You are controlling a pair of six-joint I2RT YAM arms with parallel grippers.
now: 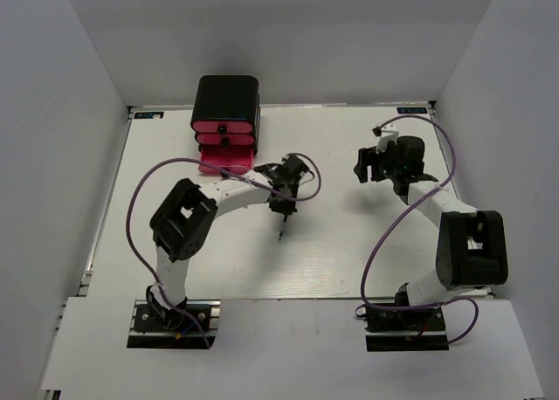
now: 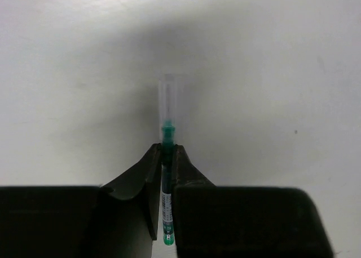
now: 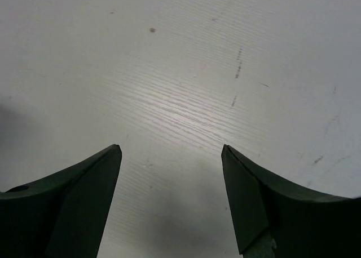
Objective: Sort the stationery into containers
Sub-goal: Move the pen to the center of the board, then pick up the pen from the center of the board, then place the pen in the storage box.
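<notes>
Left gripper [image 2: 167,150] pinches green pen [image 2: 167,131], axis straight ahead; pink drawer [image 1: 225,162] lies behind, opposite pen tip. Right gripper [image 3: 171,152] wide, empty.

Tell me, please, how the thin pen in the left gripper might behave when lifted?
The pen looks straight and rigid, so probably won't droop. It's slim, so likely light. The left gripper pinches smooth plastic, so it may slip or pivot.

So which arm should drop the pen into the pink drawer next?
Left, probably. The left gripper is shut on the green pen and sits close to the pink drawer that looks pulled out. The right gripper is open, holds nothing, and is farther from it.
</notes>
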